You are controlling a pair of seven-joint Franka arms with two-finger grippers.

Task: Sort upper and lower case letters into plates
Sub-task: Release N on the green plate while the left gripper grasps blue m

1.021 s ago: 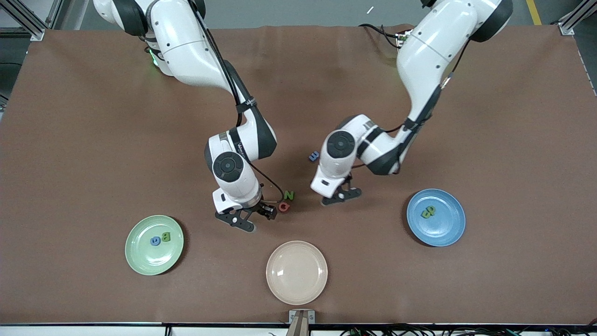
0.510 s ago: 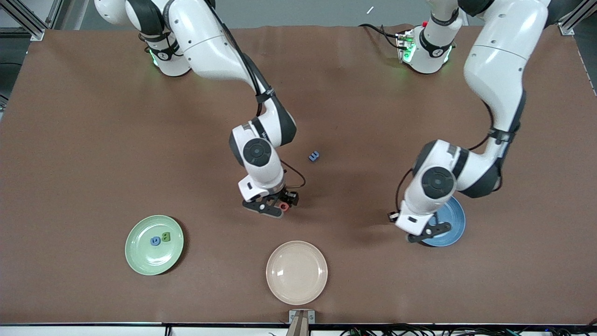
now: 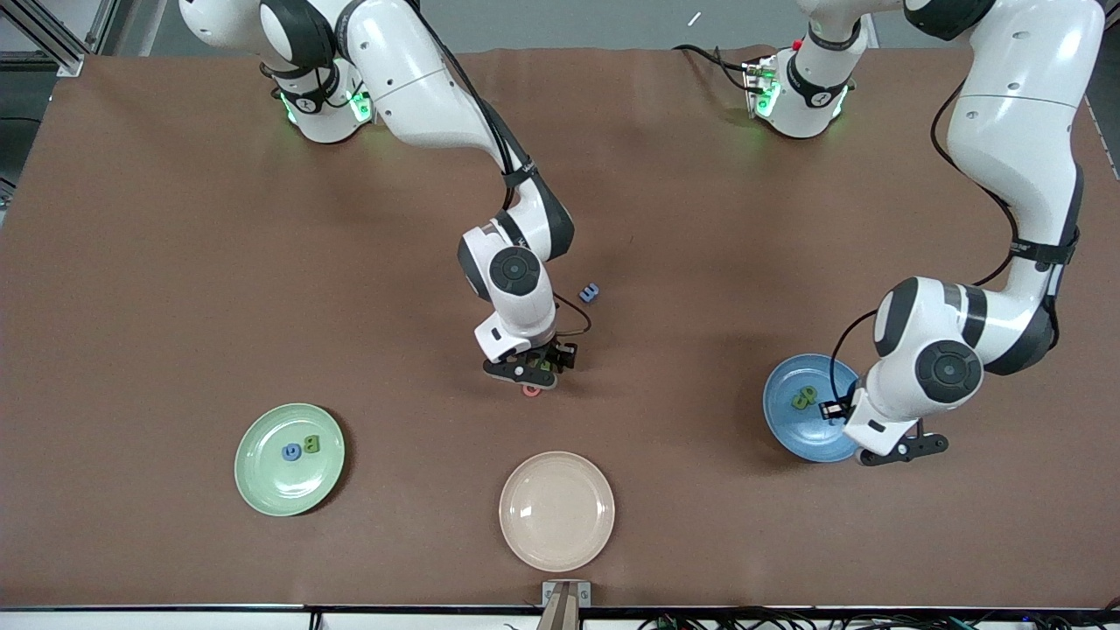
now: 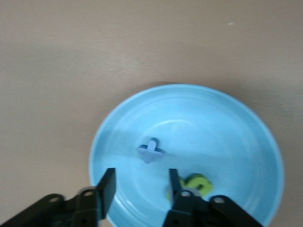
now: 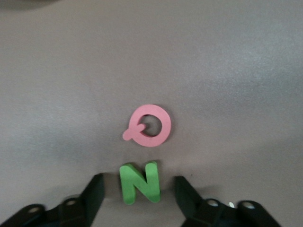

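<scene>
The whole bench (image 3: 175, 262) is seen from a high camera facing the arm bases, which stand along the top. The left wrist view is taken close above the blue plate (image 4: 189, 123), looking down past the jaws; that plate (image 3: 787, 429) is shared with the front view. The right wrist view is aimed down, close, at the N (image 5: 139, 182) and pink Q (image 5: 149, 125), the Q (image 3: 530, 390) partly shared.

table (image 3: 175, 262): brown mat cover | floor (image 3: 569, 22): grey, along top | frame posts (image 3: 52, 39): aluminium, at corners
</scene>
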